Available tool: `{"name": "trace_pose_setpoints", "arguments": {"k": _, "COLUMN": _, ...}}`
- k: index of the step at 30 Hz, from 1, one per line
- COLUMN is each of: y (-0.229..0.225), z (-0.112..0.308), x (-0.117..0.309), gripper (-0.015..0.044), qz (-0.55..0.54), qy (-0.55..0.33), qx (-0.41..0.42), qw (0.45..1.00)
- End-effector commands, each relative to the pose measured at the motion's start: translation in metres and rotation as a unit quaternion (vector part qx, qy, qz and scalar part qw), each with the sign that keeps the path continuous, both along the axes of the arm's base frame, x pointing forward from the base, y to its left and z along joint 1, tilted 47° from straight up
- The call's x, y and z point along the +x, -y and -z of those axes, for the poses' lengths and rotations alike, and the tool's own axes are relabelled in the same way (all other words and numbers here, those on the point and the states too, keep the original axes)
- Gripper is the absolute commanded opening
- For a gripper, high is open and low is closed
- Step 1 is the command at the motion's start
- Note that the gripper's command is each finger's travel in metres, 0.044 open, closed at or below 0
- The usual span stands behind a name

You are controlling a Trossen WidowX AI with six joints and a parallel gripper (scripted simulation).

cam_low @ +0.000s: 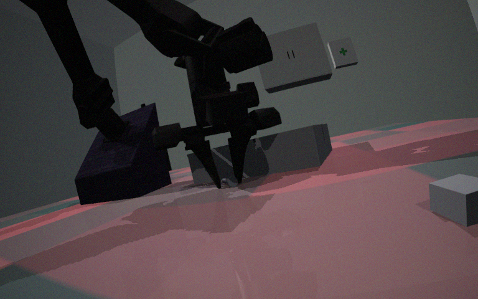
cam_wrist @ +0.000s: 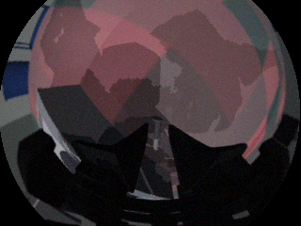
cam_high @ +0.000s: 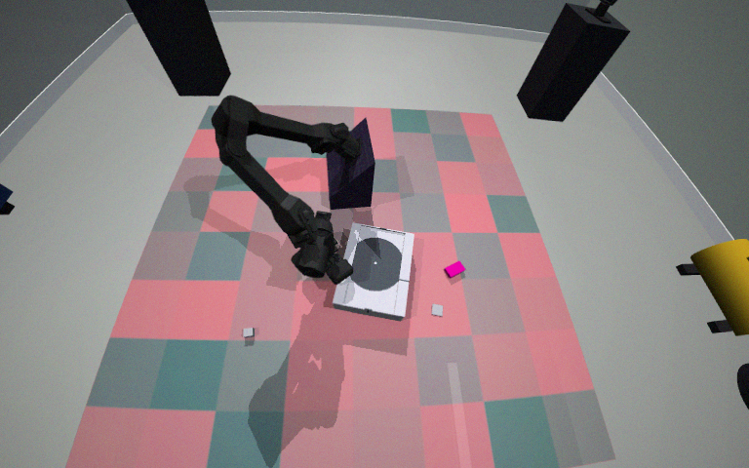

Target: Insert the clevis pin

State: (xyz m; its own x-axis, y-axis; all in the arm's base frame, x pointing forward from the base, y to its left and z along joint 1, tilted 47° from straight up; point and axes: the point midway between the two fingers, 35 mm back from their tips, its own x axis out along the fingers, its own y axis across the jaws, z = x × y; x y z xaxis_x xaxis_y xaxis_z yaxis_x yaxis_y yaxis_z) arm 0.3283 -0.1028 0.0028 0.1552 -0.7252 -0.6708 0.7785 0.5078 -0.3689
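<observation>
We have the arm (cam_high: 264, 181) (cam_low: 168, 17) reaching down on the near side of the tray (cam_high: 370, 303) (cam_low: 292, 155) (cam_wrist: 75, 113), the biggest of the task's own parts, which sits flat on the table. Inside its rim the disc (cam_high: 375, 276) lies flat, as we need it, and a small pale spot marks the hole (cam_high: 375, 263) through its middle; we cannot tell from here whether the tray's hole lines up under it. The gripper (cam_high: 337, 267) (cam_low: 229, 185) (cam_wrist: 158, 127) is low beside the tray, its fingers partly parted, roughly a third of the way, with nothing gripped. Smallest of the main pieces, the pin (cam_low: 230, 182) (cam_wrist: 157, 129) lies on its side on the table, between or just past the fingertips, near the tray's wall. So we judge the work to be at its pick-up stage: the disc is already in the tray, but nearly everything else is left. We have yet to secure the pin, lift it clear, turn it head up, carry it over the disc, put it through both holes, then let go and back away. Closing off-centre could roll so slim a piece, and whether the tips touch it now we cannot tell.
</observation>
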Motion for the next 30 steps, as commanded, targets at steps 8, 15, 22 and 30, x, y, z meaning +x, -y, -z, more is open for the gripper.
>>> {"name": "trace_pose_setpoints", "arguments": {"k": 8, "y": -0.002, "z": -0.005, "x": 0.011, "gripper": 0.0160, "qz": 0.036, "qy": -0.035, "qx": 0.091, "qw": 0.995}}
{"name": "trace_pose_setpoints", "arguments": {"k": 15, "y": -0.002, "z": -0.012, "x": 0.005, "gripper": 0.0160, "qz": 0.067, "qy": -0.092, "qx": 0.150, "qw": 0.982}}
{"name": "trace_pose_setpoints", "arguments": {"k": 22, "y": -0.002, "z": -0.012, "x": 0.005, "gripper": 0.0160, "qz": 0.067, "qy": -0.092, "qx": 0.150, "qw": 0.982}}
{"name": "trace_pose_setpoints", "arguments": {"k": 30, "y": 0.004, "z": -0.006, "x": 0.007, "gripper": 0.0160, "qz": 0.067, "qy": -0.092, "qx": 0.150, "qw": 0.982}}
